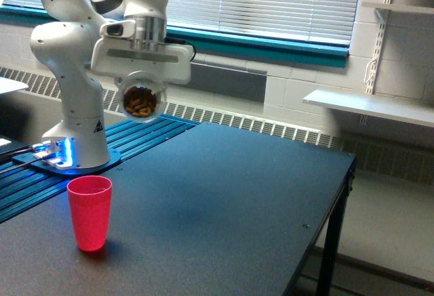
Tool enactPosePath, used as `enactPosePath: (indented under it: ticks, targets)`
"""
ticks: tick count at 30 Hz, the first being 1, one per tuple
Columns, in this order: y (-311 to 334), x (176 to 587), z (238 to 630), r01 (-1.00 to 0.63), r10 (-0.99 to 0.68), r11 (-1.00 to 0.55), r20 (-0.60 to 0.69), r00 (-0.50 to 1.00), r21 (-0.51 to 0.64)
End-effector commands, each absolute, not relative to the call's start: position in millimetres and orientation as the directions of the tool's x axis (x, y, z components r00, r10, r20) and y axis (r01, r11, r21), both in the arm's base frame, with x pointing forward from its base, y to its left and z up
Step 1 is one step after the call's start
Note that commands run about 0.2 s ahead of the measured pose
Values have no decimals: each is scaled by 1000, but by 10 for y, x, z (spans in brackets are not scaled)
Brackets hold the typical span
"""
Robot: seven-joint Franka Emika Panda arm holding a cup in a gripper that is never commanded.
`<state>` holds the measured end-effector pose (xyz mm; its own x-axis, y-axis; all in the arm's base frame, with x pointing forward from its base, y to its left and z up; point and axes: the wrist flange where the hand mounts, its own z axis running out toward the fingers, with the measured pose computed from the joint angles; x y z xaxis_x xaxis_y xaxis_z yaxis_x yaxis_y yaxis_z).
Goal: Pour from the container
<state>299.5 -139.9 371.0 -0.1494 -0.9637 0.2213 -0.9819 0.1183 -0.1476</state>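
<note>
The container [141, 97] is a small clear round cup with brown pieces inside. It hangs high in the air, lying on its side with a round end facing the camera. My gripper [141, 79] is shut on it from the side. A red plastic cup [89, 212] stands upright on the dark table [224, 201], near its front edge on the exterior view's left. The container is well above the red cup and a little to the exterior view's right of it.
The arm's white base [73, 130] stands on a blue ribbed platform [132, 137] at the exterior view's left. The table's edge runs down the exterior view's right. White shelves [369, 106] hang on the far wall.
</note>
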Motion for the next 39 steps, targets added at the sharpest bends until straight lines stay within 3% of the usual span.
enactPosePath:
  ticks: [1,27,39]
  targets:
    - [-1452,2886,3607,-954,-941,258,183,-284,-155]
    - [-1983,2705,3240,-779,-779,614,61,-624,-129]
    - [-2152,2754,3146,-788,-787,608,57,-614,-103]
